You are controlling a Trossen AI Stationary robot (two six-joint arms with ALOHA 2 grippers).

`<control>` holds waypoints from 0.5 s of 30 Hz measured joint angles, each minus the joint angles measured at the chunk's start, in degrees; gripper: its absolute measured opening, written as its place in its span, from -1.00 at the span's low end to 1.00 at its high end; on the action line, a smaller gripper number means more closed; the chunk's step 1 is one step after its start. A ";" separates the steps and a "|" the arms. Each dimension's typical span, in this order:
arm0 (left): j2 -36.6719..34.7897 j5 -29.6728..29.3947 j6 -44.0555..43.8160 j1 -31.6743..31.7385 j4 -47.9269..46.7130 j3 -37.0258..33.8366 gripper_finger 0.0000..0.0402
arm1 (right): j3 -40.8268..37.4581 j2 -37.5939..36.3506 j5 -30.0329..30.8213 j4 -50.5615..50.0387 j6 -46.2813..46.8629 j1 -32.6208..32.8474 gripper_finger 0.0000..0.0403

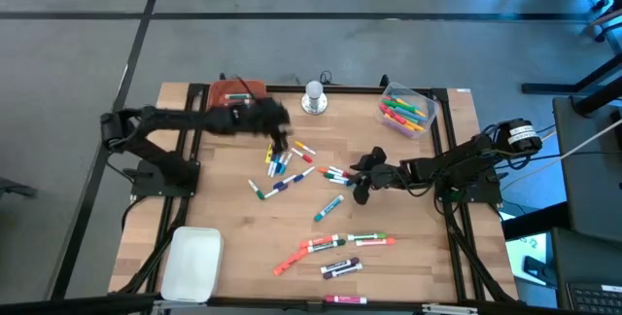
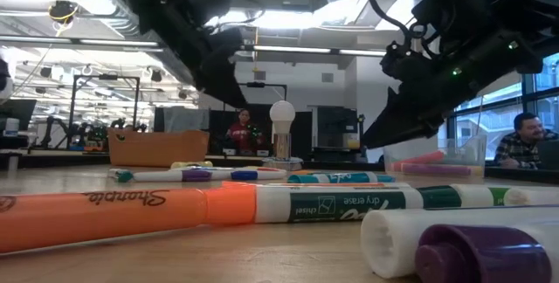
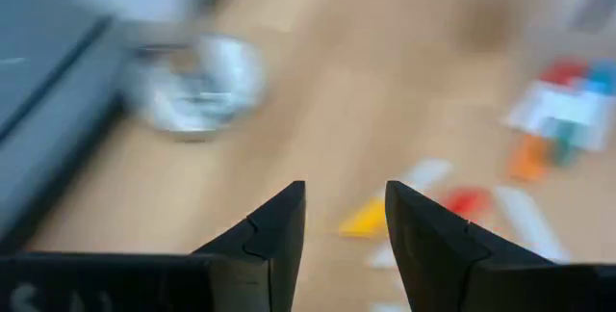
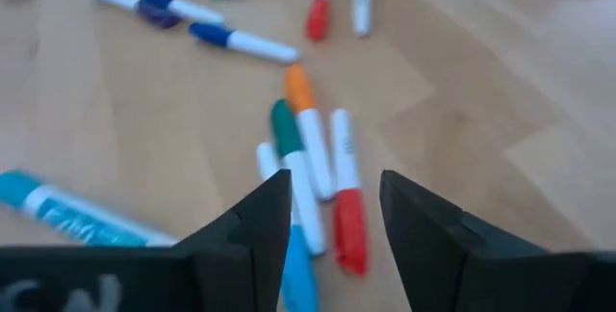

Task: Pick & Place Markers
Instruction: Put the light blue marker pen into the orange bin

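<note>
Both grippers stand over the wooden table (image 1: 224,208) with their fingers parted and nothing between them. Left gripper (image 1: 280,140) hangs at the left-centre, just above a loose cluster of markers (image 1: 285,166); its wrist view shows two dark fingertips (image 3: 279,221) with a clear gap, and blurred yellow, red and white markers on the wood beyond them. Right gripper (image 1: 362,174) sits right of centre, beside a small group of markers; its wrist view shows the fingers (image 4: 265,216) spread over a green-capped marker (image 4: 294,168), an orange-capped one (image 4: 306,124) and a red-capped one (image 4: 347,196) lying side by side, none of them gripped.

More markers lie scattered on the table: a teal one (image 1: 328,207) near the middle, and a group of orange, red, green and purple ones (image 1: 335,248) toward the near edge. One more lies at the very near edge (image 1: 345,299). A clear bin (image 1: 406,109) at the far right already holds several markers. A silver knob-like object (image 1: 314,97) stands at the far middle, a red-brown object (image 1: 236,90) at the far left, and a white lid-like tray (image 1: 192,262) at the near left. In the low view a purple-capped marker lies closest to the camera.
</note>
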 joint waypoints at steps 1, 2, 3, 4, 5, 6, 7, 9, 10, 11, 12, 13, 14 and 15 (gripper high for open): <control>0.57 -0.53 -1.71 -3.34 0.83 -0.45 -0.30 | 0.00 0.01 -1.02 -0.01 -0.81 0.01 -0.20; 1.09 -1.30 -3.63 -6.62 1.94 -0.66 -0.30 | 0.00 0.00 -2.18 0.05 -1.62 0.01 -0.20; 1.90 -2.35 -5.68 -10.11 4.24 -0.68 -0.30 | 0.00 0.00 -3.20 0.11 -2.22 0.01 -0.20; 3.12 -3.54 -7.78 -13.44 7.55 -0.63 -0.30 | 0.00 0.02 -4.10 0.15 -2.53 0.01 -0.20; 4.51 -4.87 -9.44 -16.58 11.00 -0.58 -0.30 | 0.00 0.00 -5.07 0.38 -2.94 0.01 -0.20; 6.15 -6.05 -10.60 -19.64 14.57 -0.58 -0.30 | 0.00 0.00 -6.34 0.90 -3.65 0.01 -0.20; 8.12 -7.41 -11.36 -22.53 18.61 -0.54 -0.30 | 0.00 0.00 -8.07 1.62 -4.45 0.01 -0.20; 12.47 -10.33 -12.69 -27.12 24.55 0.53 -0.30 | 0.10 0.00 -12.74 2.95 -6.60 0.01 -0.20; 14.76 -12.20 -13.39 -28.86 26.06 1.65 -0.30 | 0.45 0.00 -14.69 3.12 -7.31 0.03 -0.20; 17.24 -14.11 -14.18 -30.21 26.64 3.22 -0.30 | 1.03 0.01 -15.72 3.16 -7.72 0.06 -0.20; 19.53 -15.69 -14.93 -31.20 26.61 4.92 -0.30 | 1.72 0.00 -16.01 3.17 -8.03 0.09 -0.20; 22.05 -17.11 -15.47 -32.02 26.28 6.88 -0.30 | 2.39 0.00 -15.85 3.20 -8.18 0.09 -0.20; 24.31 -18.15 -15.86 -32.65 25.81 8.71 -0.30 | 3.04 0.00 -15.72 3.22 -8.14 0.09 -0.20; 26.47 -18.54 -15.99 -33.28 25.17 10.58 -0.30 | 3.63 0.00 -15.32 3.17 -7.82 0.09 -0.20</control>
